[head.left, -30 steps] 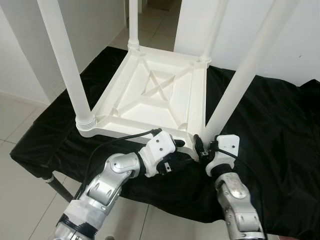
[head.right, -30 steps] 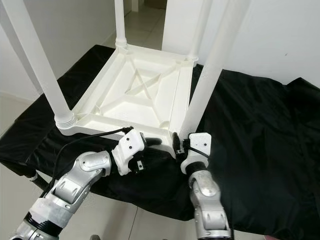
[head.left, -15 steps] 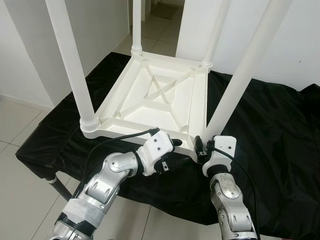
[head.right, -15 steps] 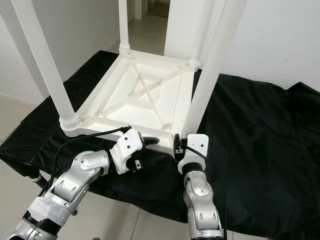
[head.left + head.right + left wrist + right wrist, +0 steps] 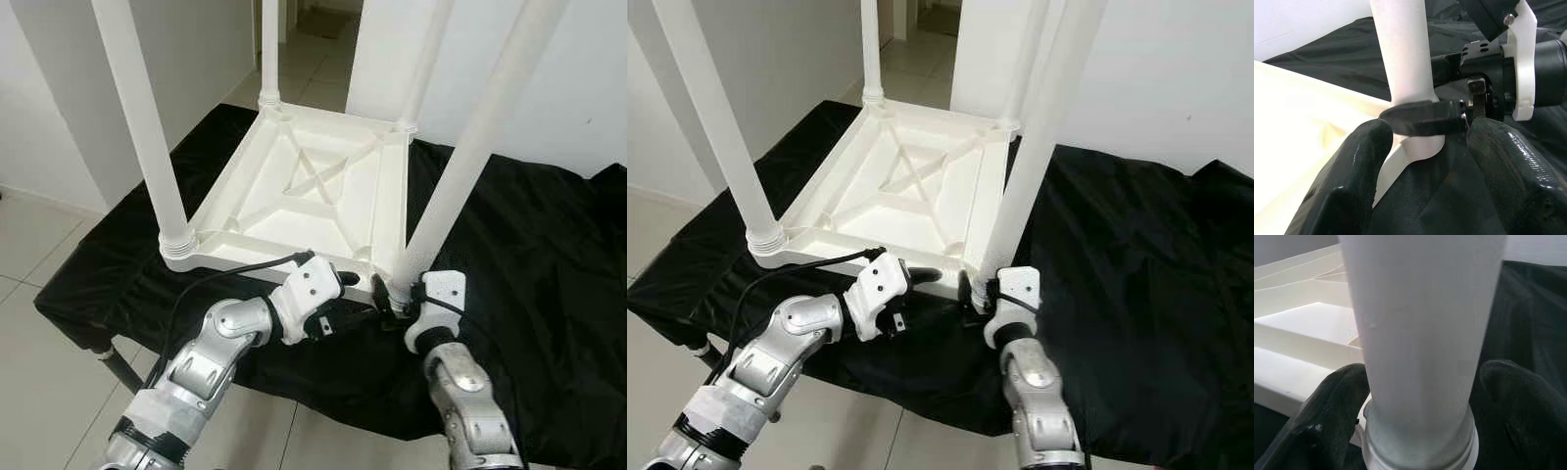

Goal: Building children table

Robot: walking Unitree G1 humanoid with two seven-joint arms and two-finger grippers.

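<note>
Change: I see the right gripper [image 5: 392, 299] has barely moved at the near right leg [image 5: 460, 176]; half a second ago it was already there.
Meaning: I judge this leg is about to be screwed tight, the last step before flipping.
Table top [image 5: 313, 186]: white, upside down on the black cloth [image 5: 529, 245], all four legs standing up.
Right gripper state: fingers [image 5: 1334, 406] spread, straddling the leg's base collar; contact not confirmed.
Leg relative to right gripper: at 12 o'clock, between the fingers.
Left gripper [image 5: 348, 294]: fingers [image 5: 1352, 166] spread, at the same corner; leg base at its 3 o'clock in the eye view.
</note>
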